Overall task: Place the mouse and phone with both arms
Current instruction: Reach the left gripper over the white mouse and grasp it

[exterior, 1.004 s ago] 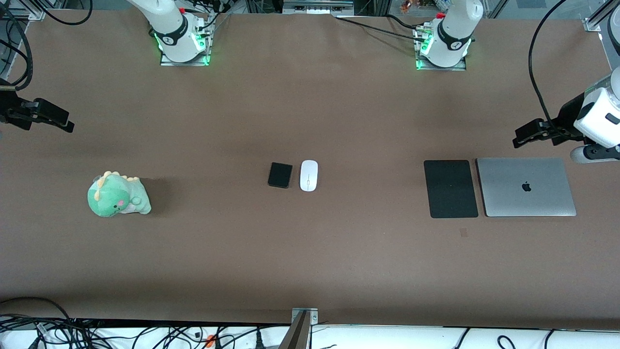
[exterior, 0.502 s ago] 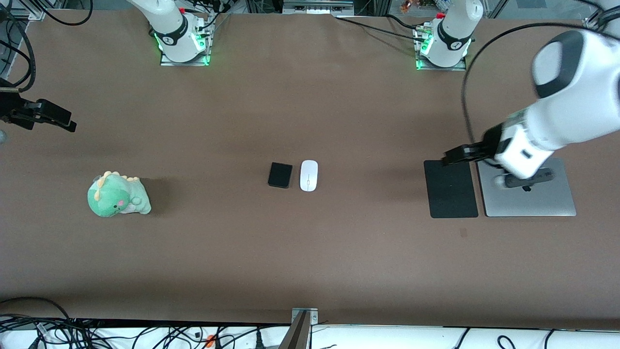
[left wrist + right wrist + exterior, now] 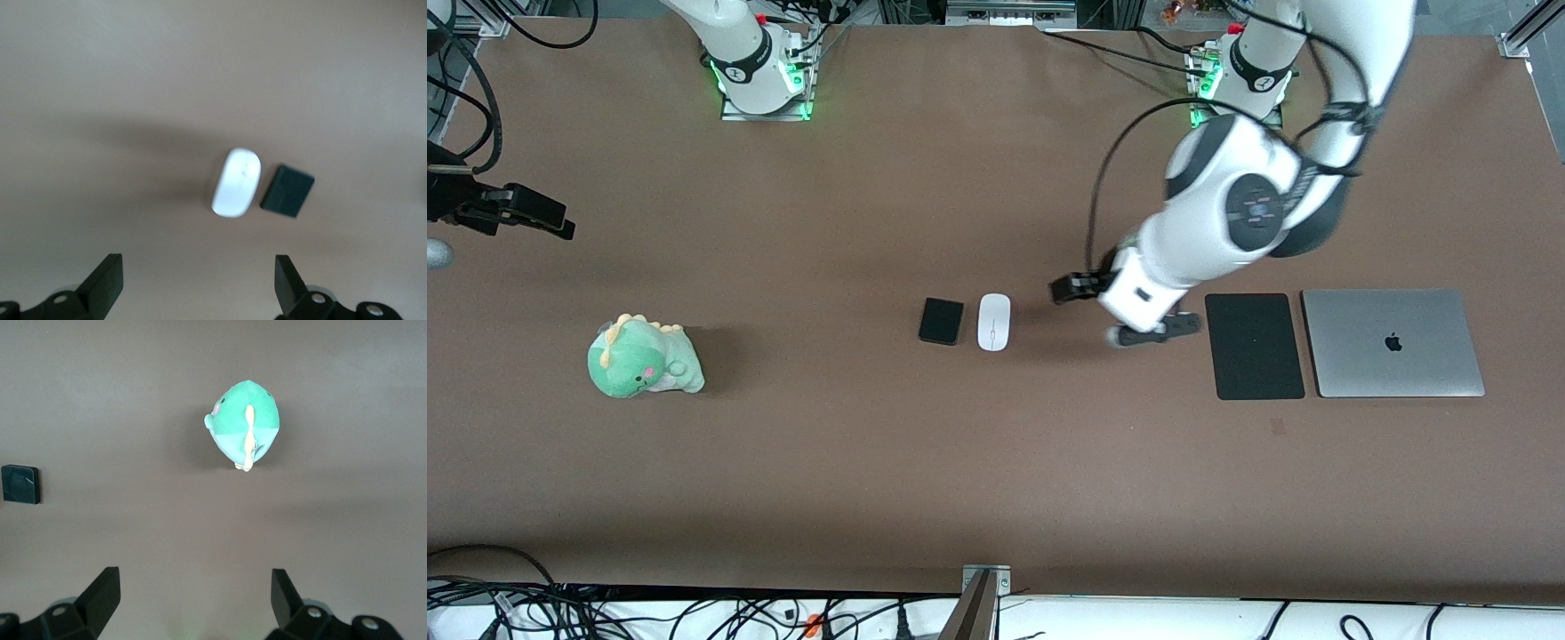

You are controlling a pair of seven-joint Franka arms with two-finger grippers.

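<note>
Mouse point(image 3: 993, 322) and phone point(image 3: 942, 321) lie untouched side by side, phone at the mouse's nine o'clock; left gripper point(image 3: 1069, 289) hovers wide open and empty near the mouse, right gripper point(image 3: 532, 218) waits, open and empty.

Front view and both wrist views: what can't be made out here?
- Right gripper: front view's edge cuts off its arm.
- Left gripper: open, over the table between mouse and mouse pad; in the front view the wrist hides most of it.
- Mouse: blurred in the left wrist view; its middle line is lost.
</note>
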